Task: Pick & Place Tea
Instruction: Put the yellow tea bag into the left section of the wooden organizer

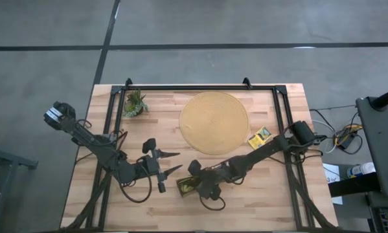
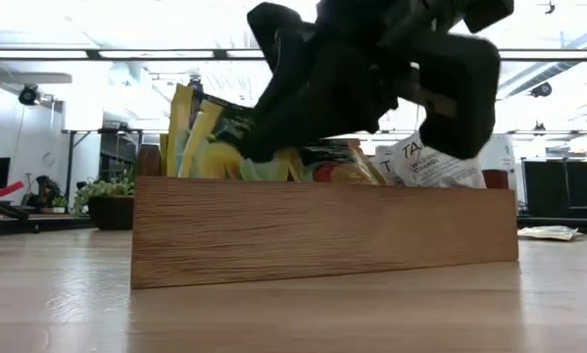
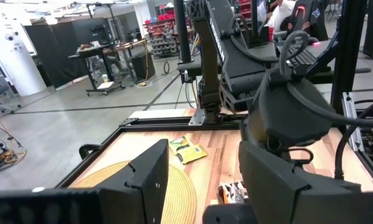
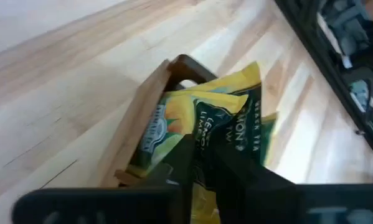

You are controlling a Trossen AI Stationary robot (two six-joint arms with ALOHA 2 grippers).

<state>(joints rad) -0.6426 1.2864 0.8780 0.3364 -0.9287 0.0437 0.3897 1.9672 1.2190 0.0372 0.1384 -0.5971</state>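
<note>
Wood of the pale plank table (image 1: 258,194) carries everything we see, with a black metal frame (image 1: 200,87) around its edges. On the far side, right of centre, lies the round woven straw mat (image 1: 214,122), and a small green spiky plant (image 1: 135,103) stands at the far left. Near the front centre sits the oblong brown wooden tray (image 2: 322,230), packed with upright yellow paper tea sachets (image 2: 200,137).

Our right gripper (image 4: 202,155) reaches down towards the tray; its two dark fingers stand close together above a yellow-and-green sachet (image 4: 205,115), just starting to open and holding nothing yet. Our left gripper (image 1: 171,163) hovers just left of the tray, its jaws spread wide and holding nothing.

Two loose yellow sachets (image 1: 259,136) lie flat on the table, just beside the mat's right rim, well apart from the tray.
</note>
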